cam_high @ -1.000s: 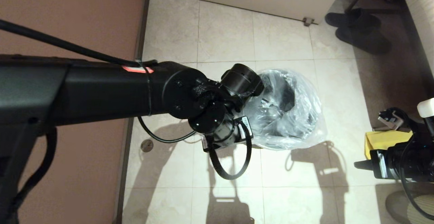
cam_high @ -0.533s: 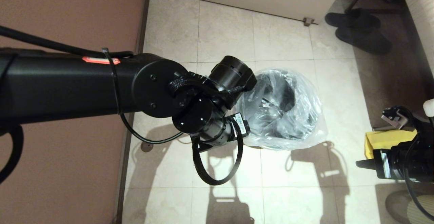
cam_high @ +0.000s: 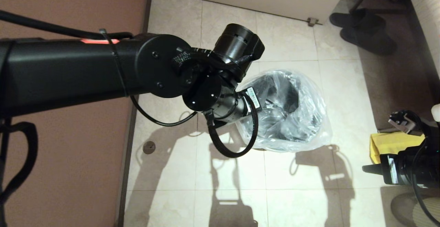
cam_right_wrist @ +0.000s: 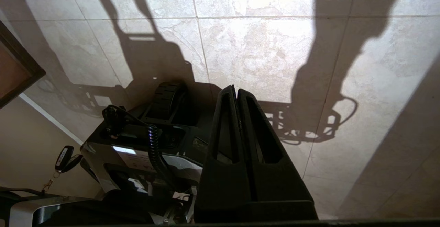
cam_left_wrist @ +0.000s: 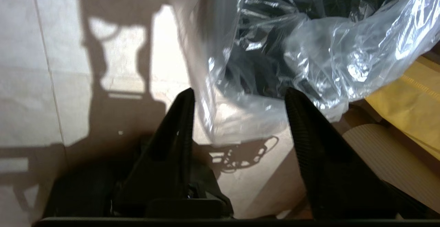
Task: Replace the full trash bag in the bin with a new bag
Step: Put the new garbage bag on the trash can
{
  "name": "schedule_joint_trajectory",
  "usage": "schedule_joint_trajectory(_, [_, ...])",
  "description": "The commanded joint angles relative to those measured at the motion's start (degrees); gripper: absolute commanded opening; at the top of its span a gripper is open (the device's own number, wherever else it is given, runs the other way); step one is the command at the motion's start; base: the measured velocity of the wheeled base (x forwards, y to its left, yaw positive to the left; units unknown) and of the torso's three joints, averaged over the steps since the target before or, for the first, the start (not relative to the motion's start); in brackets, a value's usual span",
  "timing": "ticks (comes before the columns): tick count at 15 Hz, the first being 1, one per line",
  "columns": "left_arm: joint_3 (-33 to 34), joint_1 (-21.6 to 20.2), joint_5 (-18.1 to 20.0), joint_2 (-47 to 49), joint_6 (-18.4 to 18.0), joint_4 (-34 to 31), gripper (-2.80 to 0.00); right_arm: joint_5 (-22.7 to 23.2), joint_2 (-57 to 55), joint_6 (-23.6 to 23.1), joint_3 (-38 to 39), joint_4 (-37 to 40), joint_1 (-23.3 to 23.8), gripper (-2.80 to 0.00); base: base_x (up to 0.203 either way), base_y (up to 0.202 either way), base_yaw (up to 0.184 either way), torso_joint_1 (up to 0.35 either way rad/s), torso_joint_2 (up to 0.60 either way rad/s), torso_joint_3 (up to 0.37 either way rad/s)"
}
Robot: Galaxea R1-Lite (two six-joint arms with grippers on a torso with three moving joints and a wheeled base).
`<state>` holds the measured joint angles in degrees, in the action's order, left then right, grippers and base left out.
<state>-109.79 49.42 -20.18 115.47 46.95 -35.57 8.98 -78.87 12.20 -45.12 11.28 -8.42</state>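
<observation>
The bin (cam_high: 276, 148) stands on the tiled floor at mid-right. The new bag (cam_high: 309, 117), clear and crinkly, lines it and drapes over its rim. My left arm reaches across from the left, with its wrist over the bin's left edge. In the left wrist view my left gripper (cam_left_wrist: 239, 94) is open. The new bag's (cam_left_wrist: 343, 41) loose hem hangs just beyond its fingertips (cam_left_wrist: 188, 98), and nothing is pinched between them. My right gripper (cam_right_wrist: 236, 89) is shut on nothing, low at the right, over bare tiles.
A yellow bag (cam_high: 392, 144) lies by the right arm. Dark slippers (cam_high: 364, 27) sit at the back right. A brown wall (cam_high: 68, 10) runs along the left, and a pale panel closes the back. A floor drain (cam_high: 149, 147) is near the wall.
My left wrist has swung back a little, then up and away, now higher over the bin's left rim. The right arm has stayed in place. The bag has kept its shape.
</observation>
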Motion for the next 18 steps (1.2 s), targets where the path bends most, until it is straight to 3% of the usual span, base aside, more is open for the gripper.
schedule_joint_trajectory(1, [-2.4,-0.2,-0.1,4.1,-1.9,1.0,-2.8,0.1,-0.2,0.0,0.0,0.0,0.0,-2.8,0.0,0.0,0.0,0.0,0.0,0.0])
schedule_joint_trajectory(4, [-2.3,0.2,-0.3,6.6,-4.0,3.6,-2.8,0.1,-0.4,0.1,0.2,0.1,0.1,-2.8,0.0,0.0,0.0,0.0,0.0,0.0])
schedule_joint_trajectory(10, [3.7,2.6,-0.8,5.7,-2.0,-1.2,-2.8,0.3,-0.2,0.1,0.6,0.0,0.8,-2.8,0.0,0.0,0.0,0.0,0.0,0.0])
schedule_joint_trajectory(13, [7.5,3.4,-1.8,6.1,-1.8,-1.0,-2.8,0.4,-0.1,0.2,1.5,0.0,0.8,-2.8,0.0,0.0,0.0,0.0,0.0,0.0])
schedule_joint_trajectory(18, [7.8,2.9,-1.7,9.6,-1.9,1.7,-2.8,1.6,0.2,0.2,1.4,-0.1,1.0,-2.8,0.0,0.0,0.0,0.0,0.0,0.0])
